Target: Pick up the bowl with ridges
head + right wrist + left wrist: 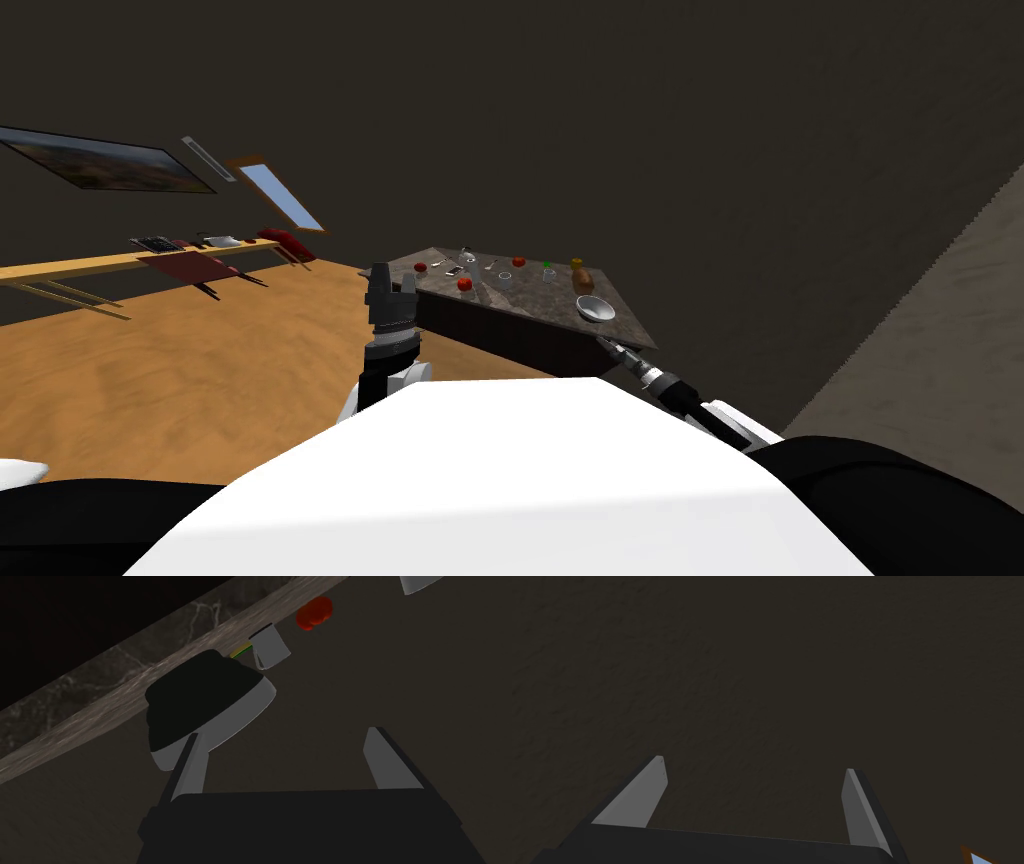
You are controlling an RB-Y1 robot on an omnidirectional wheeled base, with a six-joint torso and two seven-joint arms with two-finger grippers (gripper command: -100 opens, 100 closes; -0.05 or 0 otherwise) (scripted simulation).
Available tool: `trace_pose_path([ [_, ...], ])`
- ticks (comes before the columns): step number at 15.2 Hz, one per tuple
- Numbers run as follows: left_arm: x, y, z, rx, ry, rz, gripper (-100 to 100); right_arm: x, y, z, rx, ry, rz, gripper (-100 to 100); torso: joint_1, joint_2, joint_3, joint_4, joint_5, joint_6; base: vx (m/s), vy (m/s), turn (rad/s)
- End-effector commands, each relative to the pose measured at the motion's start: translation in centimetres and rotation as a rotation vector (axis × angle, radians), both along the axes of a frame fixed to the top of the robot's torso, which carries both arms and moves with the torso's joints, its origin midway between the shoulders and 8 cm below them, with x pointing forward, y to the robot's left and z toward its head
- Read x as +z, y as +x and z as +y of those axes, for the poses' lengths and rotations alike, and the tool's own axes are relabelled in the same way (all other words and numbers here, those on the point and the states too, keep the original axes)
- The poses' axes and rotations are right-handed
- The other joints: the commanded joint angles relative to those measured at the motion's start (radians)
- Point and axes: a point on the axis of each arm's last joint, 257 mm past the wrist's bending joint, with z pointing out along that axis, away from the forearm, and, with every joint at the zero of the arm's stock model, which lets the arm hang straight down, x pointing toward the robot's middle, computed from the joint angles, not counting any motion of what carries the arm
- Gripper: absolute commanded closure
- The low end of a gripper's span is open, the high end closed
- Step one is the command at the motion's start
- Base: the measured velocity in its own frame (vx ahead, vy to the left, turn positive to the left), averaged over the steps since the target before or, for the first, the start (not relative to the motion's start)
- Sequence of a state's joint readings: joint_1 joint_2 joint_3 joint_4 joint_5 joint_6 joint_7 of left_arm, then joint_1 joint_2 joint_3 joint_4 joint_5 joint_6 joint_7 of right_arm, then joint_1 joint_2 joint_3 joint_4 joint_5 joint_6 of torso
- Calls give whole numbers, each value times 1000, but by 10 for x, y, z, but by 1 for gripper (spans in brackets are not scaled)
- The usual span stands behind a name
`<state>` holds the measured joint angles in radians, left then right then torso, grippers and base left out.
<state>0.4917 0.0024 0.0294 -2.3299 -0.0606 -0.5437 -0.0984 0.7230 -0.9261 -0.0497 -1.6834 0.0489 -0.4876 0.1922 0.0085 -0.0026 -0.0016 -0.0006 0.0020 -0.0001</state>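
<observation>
reach | grey bowl (595, 308) (240, 711) on marble table (530, 298), at its near right corner | right gripper (607, 345) (282, 733) spread wide, just off table's edge | judged: rise over table, straddle rim, then close | left gripper (385, 280) (755, 765) wide, by table's left edge

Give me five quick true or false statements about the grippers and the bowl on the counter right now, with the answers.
1. The right gripper is open. True.
2. The right gripper holds the bowl. False: the bowl rests on the counter, just ahead of the gripper, unheld.
3. The left gripper is shut. False: it is open and empty.
4. A grey mug stands on the counter beyond the bowl. True.
5. A red round thing lies beyond the mug. True.
</observation>
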Motion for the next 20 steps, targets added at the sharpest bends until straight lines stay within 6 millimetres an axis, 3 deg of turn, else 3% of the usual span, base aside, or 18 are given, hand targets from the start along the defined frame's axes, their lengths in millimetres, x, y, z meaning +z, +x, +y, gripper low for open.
trace_pose_path([
  [1, 0, 0, 0, 0, 0, 0, 0, -10, -8, -21, -1, -67, 52, -100, 0, 0, 0, 0, 0, 0, 35, 123, 58],
  [2, 0, 0, 0, 0, 0, 0, 0, -10, -8, -21, 1, -69, 52, -100, 0, 0, 0, 0, 0, 0, 31, 81, 14],
  [3, 0, 0, 0, 0, 0, 0, 0, -23, -22, -45, -14, -128, 108, -100, -1, 0, 0, 0, 0, 0, 54, 98, 67],
  [5, 0, 0, 0, 0, 0, 0, 0, -21, -21, -49, -3, -148, 116, -100, -1, -1, 0, 0, 0, 0, 45, 89, 37],
  [6, 0, 0, 0, 0, 0, 0, 0, -32, -36, -74, -19, -207, 173, -100, -2, 0, 0, 0, 0, 0, 40, 90, 56],
  [8, 0, 0, 0, 0, 0, 0, 0, -29, -34, -77, -6, -225, 178, -100, -2, 0, 0, 0, 0, 0, 34, 83, 41],
  [9, 0, 0, 0, 0, 0, 0, 0, -38, -50, -102, -21, -284, 234, -100, -3, 0, 0, 0, 0, 0, 34, 92, 72],
  [11, 0, 0, 0, 0, 0, 0, 0, -34, -47, -104, -6, -302, 237, -100, -1, 0, 0, 0, 0, 0, 46, 91, 39],
  [12, 0, 0, 0, 0, 0, 0, 0, -41, -64, -129, -19, -359, 292, -100, -2, 0, 0, 0, 0, 0, 53, 89, 74],
  [14, 0, 0, 0, 0, 0, 0, 0, -37, -61, -131, -6, -377, 294, -100, -1, -1, -1, 0, 0, 0, 49, 88, 40],
  [15, 0, 0, 0, 0, 0, 0, 0, -40, -76, -156, -11, -440, 348, -100, -2, 0, 0, 0, 0, 0, 33, 92, 72],
  [16, 0, 0, 0, 0, 0, 0, 0, -37, -74, -157, -3, -449, 349, -100, -1, 0, 0, 0, 0, 0, 42, 95, 76],
  [17, 0, 0, 0, 0, 0, 0, 0, -40, -90, -179, -11, -500, 399, -100, -1, 0, 0, 0, 0, 0, 69, 110, 82],
  [19, 0, 0, 0, 0, 0, 0, 0, -35, -86, -182, 1, -520, 402, -100, 0, -2, -1, 0, 0, 0, 62, 99, 38],
  [20, 0, 0, 0, 0, 0, 0, 0, -35, -101, -204, 0, -577, 452, -100, -1, -1, -1, 0, 0, 0, 43, 83, 73],
])
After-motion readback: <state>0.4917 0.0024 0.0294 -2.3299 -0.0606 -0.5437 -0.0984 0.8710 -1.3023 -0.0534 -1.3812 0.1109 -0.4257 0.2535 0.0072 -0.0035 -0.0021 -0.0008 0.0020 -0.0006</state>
